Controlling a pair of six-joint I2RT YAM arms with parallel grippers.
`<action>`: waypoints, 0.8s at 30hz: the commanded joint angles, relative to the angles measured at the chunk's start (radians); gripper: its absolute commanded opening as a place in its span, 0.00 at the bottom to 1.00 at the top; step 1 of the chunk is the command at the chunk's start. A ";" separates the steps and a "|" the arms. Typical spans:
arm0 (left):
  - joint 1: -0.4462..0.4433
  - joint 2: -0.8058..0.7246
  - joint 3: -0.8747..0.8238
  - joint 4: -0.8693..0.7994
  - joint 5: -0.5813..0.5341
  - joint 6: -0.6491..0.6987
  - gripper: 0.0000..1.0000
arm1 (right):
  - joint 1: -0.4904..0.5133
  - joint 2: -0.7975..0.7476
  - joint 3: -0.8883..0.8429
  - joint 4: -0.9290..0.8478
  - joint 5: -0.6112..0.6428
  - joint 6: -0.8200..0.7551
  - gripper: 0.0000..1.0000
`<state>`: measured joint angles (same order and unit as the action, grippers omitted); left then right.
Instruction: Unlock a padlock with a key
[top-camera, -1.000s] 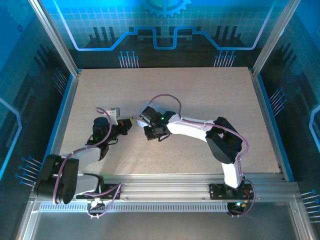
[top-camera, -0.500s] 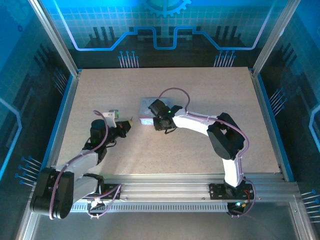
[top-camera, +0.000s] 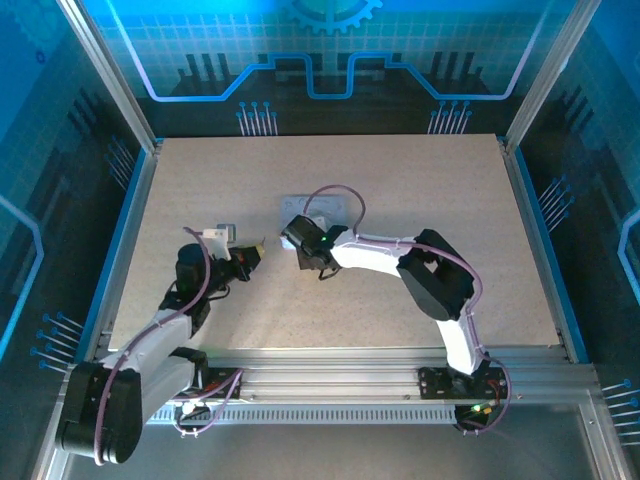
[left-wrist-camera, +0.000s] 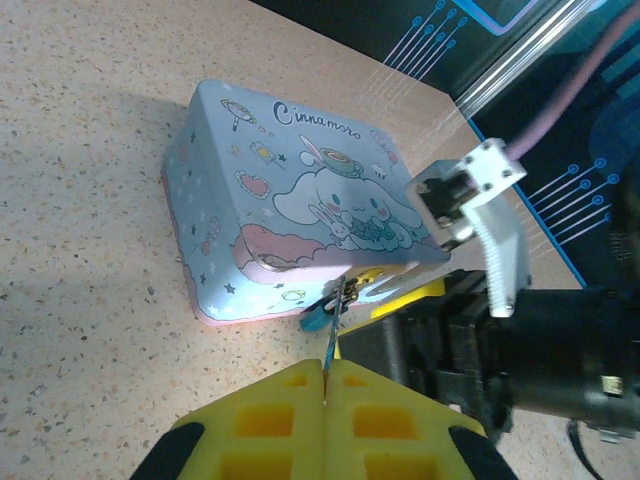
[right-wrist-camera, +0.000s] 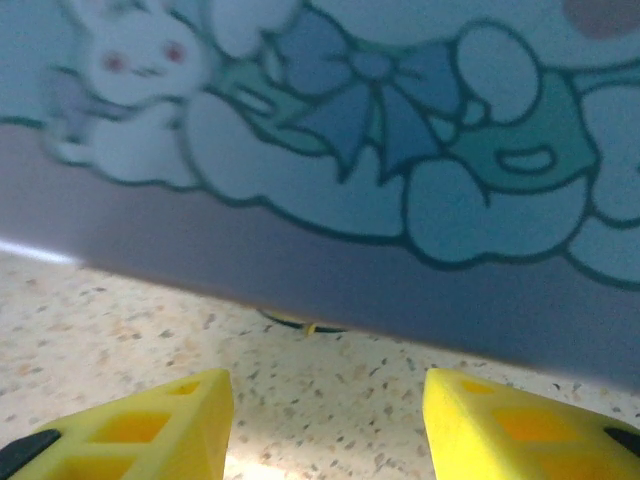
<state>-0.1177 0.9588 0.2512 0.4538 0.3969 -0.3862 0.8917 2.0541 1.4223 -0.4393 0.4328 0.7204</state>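
The left pincer (left-wrist-camera: 325, 378) is seen clenched on the key (left-wrist-camera: 329, 352). The thin blade is pinched in the seam between the two yellow fingers (left-wrist-camera: 270, 420) and stands out toward the far side. The tip of the key is still short of the padlock (left-wrist-camera: 338, 300), a small dark piece hung at the clasp on the near wall of the tin (left-wrist-camera: 290, 200). The blade is not seated in the keyhole. The tin is laid flat on the table (left-wrist-camera: 80, 150), its cartoon-printed lid turned upward. Just right of the padlock, a yellow finger of the other arm is seen close against the tin's near right corner.

The right pincer (right-wrist-camera: 325, 420) is released: its two yellow fingers are held well apart and nothing is gripped between them. Bare speckled table is seen in the gap. Just beyond the fingertips the printed lid of the tin is faced at close range. A small dark thing is seen at the lid's lower edge, too blurred to be named.

In the top external view both arms are bent inward toward the middle of the table, the left wrist to the left of the right one. The tin is found just beyond the right wrist and is partly covered by it.
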 joint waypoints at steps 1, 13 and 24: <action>0.009 -0.035 -0.024 -0.043 0.028 0.034 0.00 | 0.007 0.031 0.037 0.019 0.064 0.039 0.53; 0.009 -0.078 -0.037 -0.084 0.034 0.059 0.00 | 0.013 0.089 0.094 0.042 0.091 0.060 0.53; 0.009 -0.077 -0.042 -0.073 0.052 0.066 0.00 | 0.010 0.110 0.112 0.046 0.155 0.082 0.40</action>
<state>-0.1177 0.8906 0.2298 0.3851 0.4198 -0.3527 0.8921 2.1468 1.5116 -0.4088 0.5369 0.7792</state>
